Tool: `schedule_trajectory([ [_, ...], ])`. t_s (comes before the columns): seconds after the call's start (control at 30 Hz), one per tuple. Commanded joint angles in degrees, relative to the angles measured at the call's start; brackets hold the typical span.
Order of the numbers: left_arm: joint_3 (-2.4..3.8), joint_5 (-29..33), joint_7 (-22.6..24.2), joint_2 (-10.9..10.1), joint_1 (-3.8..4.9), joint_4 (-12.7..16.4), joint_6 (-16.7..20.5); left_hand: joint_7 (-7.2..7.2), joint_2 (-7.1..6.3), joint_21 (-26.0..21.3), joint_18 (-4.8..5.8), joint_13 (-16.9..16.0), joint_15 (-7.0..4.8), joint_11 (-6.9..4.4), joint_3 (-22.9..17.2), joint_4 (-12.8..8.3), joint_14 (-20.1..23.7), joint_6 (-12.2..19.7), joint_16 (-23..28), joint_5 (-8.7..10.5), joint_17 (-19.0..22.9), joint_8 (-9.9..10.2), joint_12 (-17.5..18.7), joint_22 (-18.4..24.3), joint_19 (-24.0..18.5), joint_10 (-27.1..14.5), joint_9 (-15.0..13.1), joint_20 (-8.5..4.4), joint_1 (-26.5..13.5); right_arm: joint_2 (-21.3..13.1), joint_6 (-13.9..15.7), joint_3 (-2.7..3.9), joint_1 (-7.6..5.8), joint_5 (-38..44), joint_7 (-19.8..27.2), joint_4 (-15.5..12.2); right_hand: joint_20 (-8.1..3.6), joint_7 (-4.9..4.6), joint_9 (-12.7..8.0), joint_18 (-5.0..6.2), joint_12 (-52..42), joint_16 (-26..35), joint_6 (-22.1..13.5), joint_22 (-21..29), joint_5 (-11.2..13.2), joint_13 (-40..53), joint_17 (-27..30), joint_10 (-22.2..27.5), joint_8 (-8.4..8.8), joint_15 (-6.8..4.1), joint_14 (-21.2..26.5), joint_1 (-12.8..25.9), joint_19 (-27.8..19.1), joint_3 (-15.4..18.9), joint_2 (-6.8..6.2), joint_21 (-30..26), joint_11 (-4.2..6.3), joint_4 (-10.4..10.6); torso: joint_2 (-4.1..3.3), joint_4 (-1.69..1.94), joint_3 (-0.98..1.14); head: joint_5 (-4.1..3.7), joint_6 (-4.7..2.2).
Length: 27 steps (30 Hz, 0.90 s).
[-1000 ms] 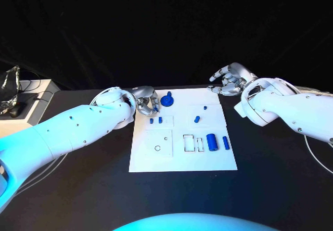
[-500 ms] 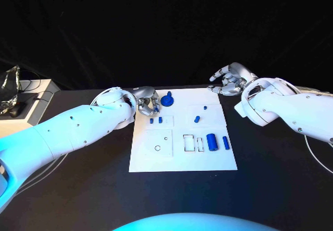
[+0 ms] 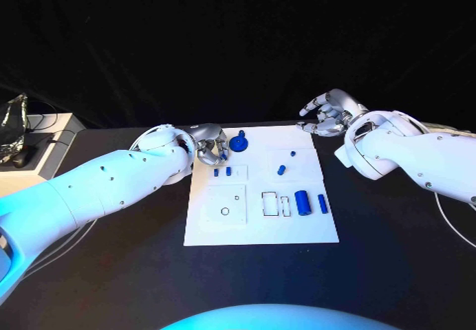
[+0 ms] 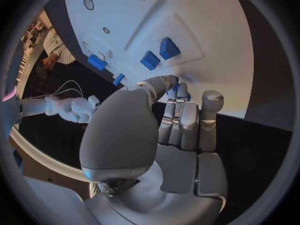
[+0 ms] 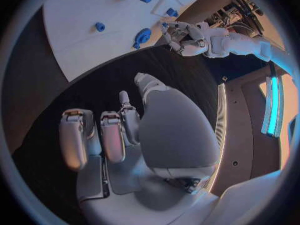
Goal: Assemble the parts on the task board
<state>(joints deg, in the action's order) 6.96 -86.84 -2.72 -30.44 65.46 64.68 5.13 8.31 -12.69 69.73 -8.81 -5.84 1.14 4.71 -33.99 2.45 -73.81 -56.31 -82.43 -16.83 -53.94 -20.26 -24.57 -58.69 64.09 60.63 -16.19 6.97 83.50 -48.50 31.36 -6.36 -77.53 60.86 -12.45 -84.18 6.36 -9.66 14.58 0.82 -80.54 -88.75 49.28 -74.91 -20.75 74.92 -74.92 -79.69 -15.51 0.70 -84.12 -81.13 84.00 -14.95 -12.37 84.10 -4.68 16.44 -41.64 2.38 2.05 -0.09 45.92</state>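
The white task board [image 3: 260, 230] lies mid-table. My left hand [image 3: 208, 148] hovers at its far left corner, fingers curled in, and a small blue part [image 4: 177, 88] shows pinched between thumb and fingers. Just beside that hand are a round blue part [image 3: 239, 143] and two small blue blocks [image 3: 217, 172] [image 4: 150, 60]. A thick blue cylinder [image 3: 303, 203] and a slim blue pin [image 3: 322, 203] lie on the board's right side, with another small blue piece [image 3: 282, 170] mid-board. My right hand [image 3: 328, 113] floats off the far right corner, fingers apart, holding nothing [image 5: 119, 135].
A white stand [image 3: 35, 148] with cables and a silvery bag [image 3: 15, 117] sits off the table's left side. A thin cable [image 3: 451, 220] runs along the table on the right. Black tabletop surrounds the board.
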Motion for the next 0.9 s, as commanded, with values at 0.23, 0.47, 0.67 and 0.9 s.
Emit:
schedule_trajectory([
  [0.23,-0.51,-0.5,-0.2,0.4,-0.01,-0.1,-1.5,0.03,-0.11,0.3,0.89,0.0,-0.09,0.13,-0.1,-0.1,-0.4,-0.3,-0.2,0.44,0.1,0.3,0.2,0.0,0.3,0.5,-0.1,-0.01,-0.5,0.0,-0.3,0.03,0.02,0.6,0.4,0.0,-0.21,0.14,0.1,0.63,-0.1,0.2,-0.1,-11.0,-0.3,4.9,-11.3,-0.5,-0.19,-0.4,-4.9,0.3,3.4,-0.3,-0.38,0.2,0.04,-0.1,-0.04,-0.08,0.02,-0.07,0.19],
  [0.47,-0.8,-0.8,-0.3,0.5,0.0,-0.2,-1.7,-0.02,-0.1,0.2,0.88,-0.1,-0.12,0.07,0.0,-0.2,-0.4,-0.5,-0.2,0.56,0.1,0.3,0.3,0.1,0.3,0.8,-0.2,-0.02,-0.6,0.0,-0.3,0.03,0.02,0.6,0.4,0.0,-0.28,0.18,0.1,0.66,-0.1,0.2,-0.1,-10.9,-0.4,4.8,-11.2,-0.6,-0.33,-0.46,-4.9,0.5,3.4,-0.7,-0.61,0.1,0.09,-0.1,-0.03,0.04,0.01,-0.21,0.36],
  [0.67,-0.95,-1.2,-0.4,0.6,0.0,-0.3,-2.2,-0.27,-0.15,0.2,0.9,-0.5,-0.31,-0.22,0.5,-0.3,-0.6,-0.9,-0.4,0.83,-0.4,0.4,0.3,0.0,0.3,1.6,-0.4,-0.1,-0.7,0.0,-0.4,0.03,0.02,0.6,0.4,0.0,-0.28,0.18,0.1,0.66,-0.1,0.2,-0.1,-10.9,-0.4,4.8,-11.2,-0.6,-0.33,-0.46,-4.9,0.5,3.4,-0.7,-0.61,0.1,0.09,-0.1,0.02,-0.02,0.01,-0.17,0.43],
  [0.9,-1.12,-1.5,-1.0,0.7,0.0,-0.6,-2.8,-0.38,-0.14,0.2,0.87,-1.0,-0.46,-0.37,1.0,-0.5,-0.7,-1.0,-0.6,0.9,-0.6,0.6,-0.1,0.1,0.2,1.6,-0.5,-0.22,-0.8,0.0,-0.3,0.03,0.02,0.6,0.4,0.0,-0.28,0.18,0.1,0.66,-0.1,0.2,-0.1,-10.9,-0.4,4.8,-11.2,-0.6,-0.33,-0.46,-4.9,0.5,3.4,-0.7,-0.61,0.1,0.09,-0.1,0.01,-0.02,-0.03,-0.19,0.33],
])
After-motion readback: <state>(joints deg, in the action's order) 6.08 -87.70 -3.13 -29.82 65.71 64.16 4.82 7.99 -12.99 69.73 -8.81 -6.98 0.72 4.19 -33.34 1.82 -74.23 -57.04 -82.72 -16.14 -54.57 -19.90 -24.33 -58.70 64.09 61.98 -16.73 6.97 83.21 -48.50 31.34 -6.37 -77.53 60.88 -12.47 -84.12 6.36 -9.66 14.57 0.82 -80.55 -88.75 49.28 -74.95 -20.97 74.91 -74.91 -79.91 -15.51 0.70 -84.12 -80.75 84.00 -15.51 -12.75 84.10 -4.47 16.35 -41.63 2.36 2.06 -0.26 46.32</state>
